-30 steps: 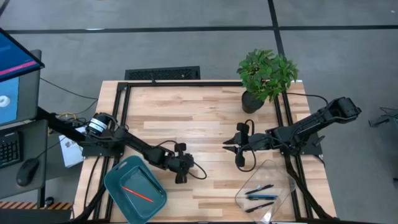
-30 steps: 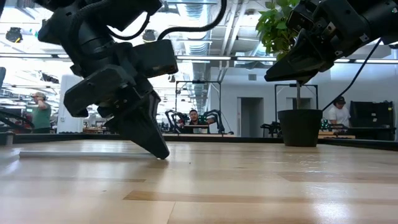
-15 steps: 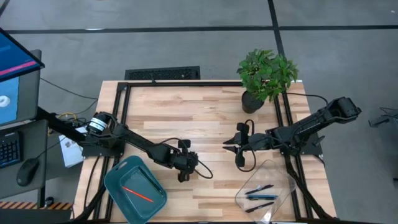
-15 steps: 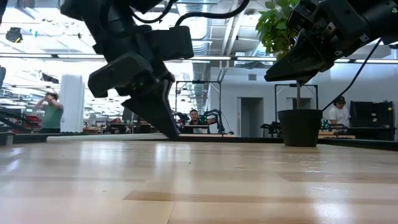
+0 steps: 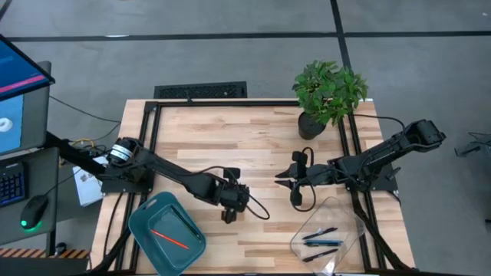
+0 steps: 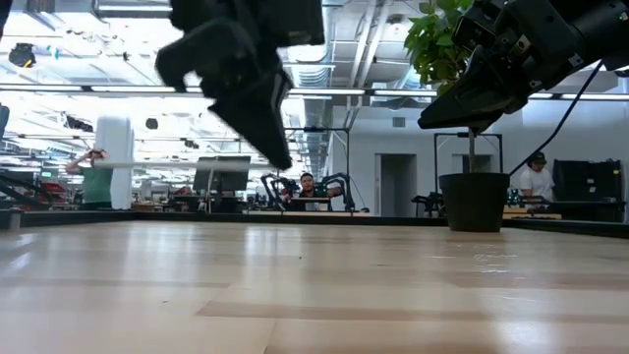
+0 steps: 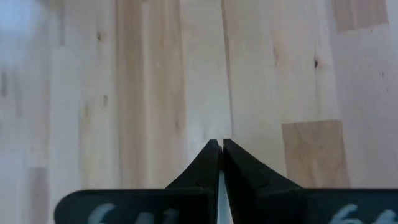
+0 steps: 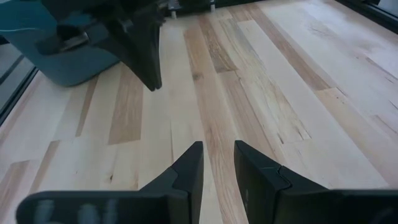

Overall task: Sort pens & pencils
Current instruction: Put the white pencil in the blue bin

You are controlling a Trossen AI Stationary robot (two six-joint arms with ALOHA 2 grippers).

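My left gripper (image 6: 285,162) hangs above the middle of the table, shut on a pale pencil (image 6: 167,164). In the high view the arm hides that pencil. An orange-red pencil (image 5: 169,239) lies in the teal tray (image 5: 146,218) at the near left. Several dark pens (image 5: 321,239) lie in the clear container (image 5: 341,211) at the near right. My right gripper (image 8: 217,152) is held open above the table's right half, with nothing between its fingers. My left gripper pinches the pale pencil between its two fingertips, at one end (image 6: 257,164). The fingers slant down from the table's left. The pencil is level and clear of the table, reaching back toward the left under the arm; it shows as a pale sliver (image 7: 219,199) between the fingers.
A potted plant (image 5: 328,96) stands at the far right corner. Black frame rails (image 5: 153,130) run along the table's sides. Bare wood (image 5: 245,146) lies between the two arms and toward the far edge.
My left gripper has risen from the tabletop and gone a little toward the right edge, staying shut. The pale pencil, which lay on the wood, has come up with it and is now lifted clear, still level.
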